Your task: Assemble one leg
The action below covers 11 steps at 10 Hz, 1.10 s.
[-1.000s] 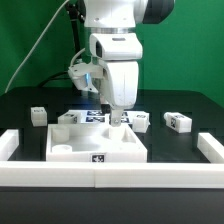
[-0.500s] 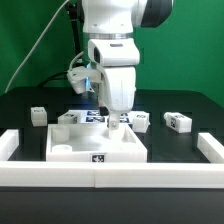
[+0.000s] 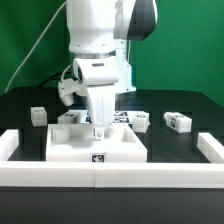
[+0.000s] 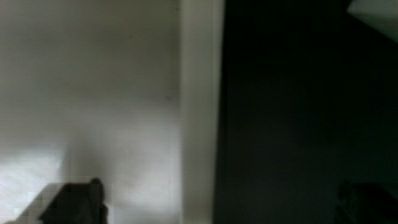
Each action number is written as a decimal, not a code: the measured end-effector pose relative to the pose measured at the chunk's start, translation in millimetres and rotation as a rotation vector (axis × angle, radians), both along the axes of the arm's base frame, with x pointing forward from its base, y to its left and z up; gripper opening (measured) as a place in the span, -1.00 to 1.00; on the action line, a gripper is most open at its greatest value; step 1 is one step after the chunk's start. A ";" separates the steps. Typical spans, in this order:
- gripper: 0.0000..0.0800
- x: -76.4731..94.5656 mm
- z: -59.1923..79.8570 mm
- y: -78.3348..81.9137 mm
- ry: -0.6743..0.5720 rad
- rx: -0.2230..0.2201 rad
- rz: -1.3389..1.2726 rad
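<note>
Two dark fingertips (image 4: 71,203) stand well apart in the wrist view — jaws spread, the panel's rim between them. They hang over the rear rim of the panel (image 3: 60,150); a leg (image 3: 137,120) lies on the counter (image 3: 190,100) close by, toward the exterior view's right — long axis unreadable.

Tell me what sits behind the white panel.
Two tagged legs sit behind the panel on the exterior view's left, another two on the right; the gripper covers part of what lies between.
</note>
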<state>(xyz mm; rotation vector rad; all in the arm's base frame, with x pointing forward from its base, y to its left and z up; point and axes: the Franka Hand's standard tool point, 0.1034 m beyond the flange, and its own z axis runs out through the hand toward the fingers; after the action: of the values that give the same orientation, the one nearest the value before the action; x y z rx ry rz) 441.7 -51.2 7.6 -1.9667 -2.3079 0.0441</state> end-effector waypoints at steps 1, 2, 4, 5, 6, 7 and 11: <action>0.62 1.8 -0.4 2.3 -0.002 0.000 -0.005; 0.39 4.6 -0.5 5.7 -0.004 0.000 -0.010; -0.06 3.0 -1.2 2.8 -0.002 -0.001 -0.017; -0.40 2.9 -1.3 2.7 -0.001 -0.001 -0.017; -0.84 3.0 -1.3 2.6 -0.002 -0.001 -0.017; -0.84 5.2 -0.1 1.9 -0.011 -0.002 -0.018; -0.84 5.7 0.1 1.8 -0.013 -0.002 -0.018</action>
<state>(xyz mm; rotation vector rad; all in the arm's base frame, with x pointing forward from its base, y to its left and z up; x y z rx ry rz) 447.4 -49.4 7.7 -1.9949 -2.2986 0.0319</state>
